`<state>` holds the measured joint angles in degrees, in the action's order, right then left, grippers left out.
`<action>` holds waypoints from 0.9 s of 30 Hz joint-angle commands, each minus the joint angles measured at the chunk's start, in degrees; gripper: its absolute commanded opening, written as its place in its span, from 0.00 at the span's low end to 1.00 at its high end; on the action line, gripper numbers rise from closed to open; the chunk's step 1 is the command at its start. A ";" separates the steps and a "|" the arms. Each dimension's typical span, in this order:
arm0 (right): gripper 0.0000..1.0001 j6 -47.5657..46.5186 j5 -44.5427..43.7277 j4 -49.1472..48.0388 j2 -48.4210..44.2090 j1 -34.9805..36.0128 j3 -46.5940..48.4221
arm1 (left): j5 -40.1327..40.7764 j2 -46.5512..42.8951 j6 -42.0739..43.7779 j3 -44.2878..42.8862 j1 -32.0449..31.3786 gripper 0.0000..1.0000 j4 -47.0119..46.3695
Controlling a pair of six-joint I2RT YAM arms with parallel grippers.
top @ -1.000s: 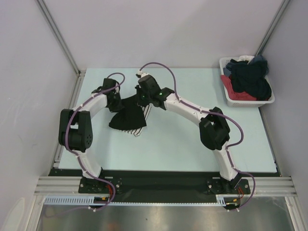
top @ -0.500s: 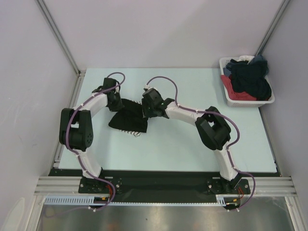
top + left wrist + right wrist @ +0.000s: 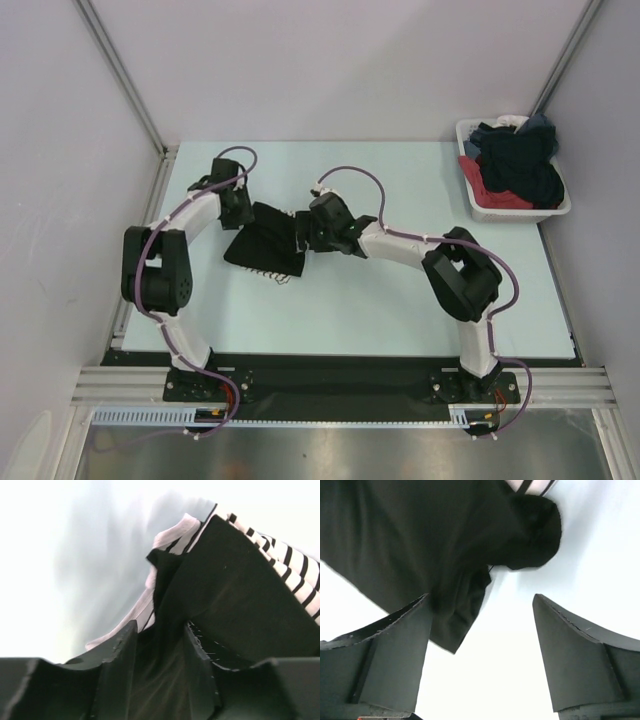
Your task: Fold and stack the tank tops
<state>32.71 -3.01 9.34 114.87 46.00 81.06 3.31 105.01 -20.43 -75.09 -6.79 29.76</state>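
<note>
**Striped top all but buried under the black one**

In the left wrist view, the black tank top [image 3: 235,595] covers most of the striped tank top [image 3: 295,575], whose stripes run off the picture's right edge. Black cloth fills the gap between the dark fingers [image 3: 120,650]; whether they pinch it cannot be told. From above, the left gripper [image 3: 242,211] and right gripper [image 3: 301,235] hide their own fingertips. The clothes heaped in the bin [image 3: 515,213] are too tangled to tell apart.

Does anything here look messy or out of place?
Slightly: the plain black fabric tank top lies skewed on the white black-striped tank top, whose edges stick out unevenly beneath it.
</note>
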 commanded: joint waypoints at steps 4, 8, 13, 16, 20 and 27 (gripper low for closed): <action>0.86 -0.45 1.25 -4.51 -4.21 0.41 -0.20 | 3.28 -5.07 0.04 0.38 0.99 0.53 -0.75; 0.86 2.78 5.98 -6.53 -3.43 -1.78 -0.11 | 2.67 -12.43 -1.19 4.33 0.64 0.69 -2.42; 0.87 9.82 12.22 -14.33 -2.72 -3.90 -2.21 | 3.28 -21.59 -4.18 10.03 -2.43 0.77 -4.00; 0.89 17.37 15.57 -23.03 -2.72 -5.56 -6.34 | 3.19 -28.53 -6.38 14.78 -4.63 0.78 -6.28; 0.91 23.62 17.86 -28.06 -0.62 -6.36 -6.97 | -0.32 -37.85 -9.45 21.29 -5.69 0.78 -9.98; 0.90 27.84 17.50 -30.44 0.09 -6.01 -8.46 | -2.34 -44.98 -12.88 27.88 -10.88 0.77 -11.03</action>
<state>56.80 13.21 -16.38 114.45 39.79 72.84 3.60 62.33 -30.09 -49.60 -16.19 21.43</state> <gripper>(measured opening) 0.904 0.776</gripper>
